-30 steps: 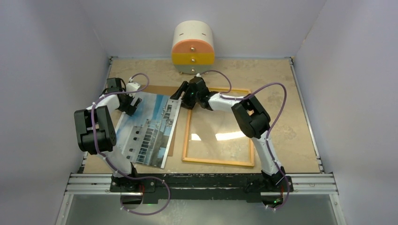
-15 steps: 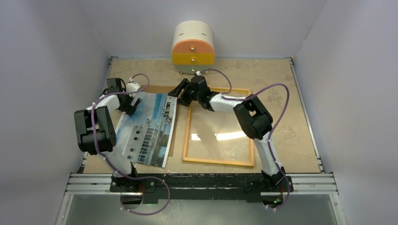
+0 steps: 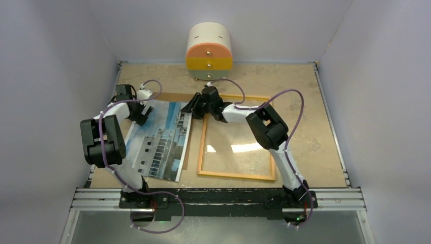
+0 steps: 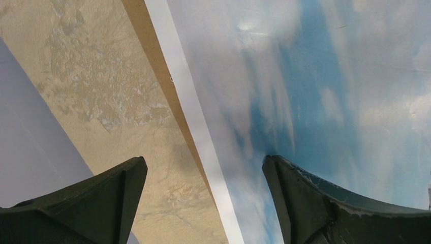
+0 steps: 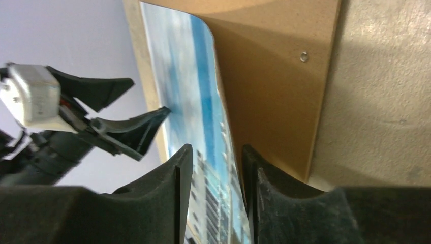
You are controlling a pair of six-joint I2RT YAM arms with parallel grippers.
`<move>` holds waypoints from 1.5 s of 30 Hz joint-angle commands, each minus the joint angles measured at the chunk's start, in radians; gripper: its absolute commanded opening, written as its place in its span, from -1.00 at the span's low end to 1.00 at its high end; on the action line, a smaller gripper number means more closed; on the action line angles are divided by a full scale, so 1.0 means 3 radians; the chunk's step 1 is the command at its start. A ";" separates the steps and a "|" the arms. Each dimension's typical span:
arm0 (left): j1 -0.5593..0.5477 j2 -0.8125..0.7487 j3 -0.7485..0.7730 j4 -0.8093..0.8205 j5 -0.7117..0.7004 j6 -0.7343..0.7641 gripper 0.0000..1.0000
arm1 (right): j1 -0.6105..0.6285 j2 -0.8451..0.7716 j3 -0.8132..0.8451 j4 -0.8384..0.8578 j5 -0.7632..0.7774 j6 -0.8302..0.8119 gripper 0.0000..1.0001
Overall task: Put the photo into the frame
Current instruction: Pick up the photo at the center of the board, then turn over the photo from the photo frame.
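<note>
Reading the top view like a clock with the arm bases at 6; nearest in, both arms were bolted at the near edge of the table. Just past them the photo lay picture side up around 8 o'clock, a bit skewed. It sat on a brown backing board that peeked out along its 3 o'clock side and its far end. The frame lay flat around 4 to 5 o'clock, wood-coloured side showing, with glare patches inside it; so the photo was beside the frame, not in it, and the board's edge ran just beside the frame's 9 o'clock rail.

Farther back, the left claw was at the photo's far 9 o'clock corner, spread wide. One finger was over bare table and the other over the sky part of the print, straddling the white border; pinching nothing. From the right wrist view one of its fingertips looked to be touching the print, but I couldn't swear to it.

The right arm lay across the frame's far 9 o'clock corner, with the right claw at the photo's far 3 o'clock corner. That corner curled up off the board and sat between the two fingers; they were half spread with a gap showing, so not clamped on it as far as I could see.

Way back at 12 o'clock, by the wall, stood a rounded drawer unit; cream on top, orange and yellow fronts.
</note>
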 commanded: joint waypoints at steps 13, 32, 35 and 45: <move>0.0298 -0.0092 0.1591 -0.1084 -0.0048 -0.0446 1.00 | 0.0009 -0.0885 0.0166 -0.0273 0.0080 -0.0772 -1.00; 0.0200 -0.0340 0.1024 -0.0993 0.0385 -0.0456 1.00 | -0.1631 -0.3393 0.0472 -0.3267 0.1135 -0.2665 -1.00; 0.0125 -0.0380 0.1010 -0.0996 0.0364 -0.0461 1.00 | -0.1617 -0.3378 0.0779 -0.3604 0.1533 -0.2899 -1.00; 0.0079 -0.0477 0.0915 -0.0961 0.0367 -0.0415 1.00 | -0.0667 -0.2604 0.1140 -0.4467 0.2763 -0.2852 -1.00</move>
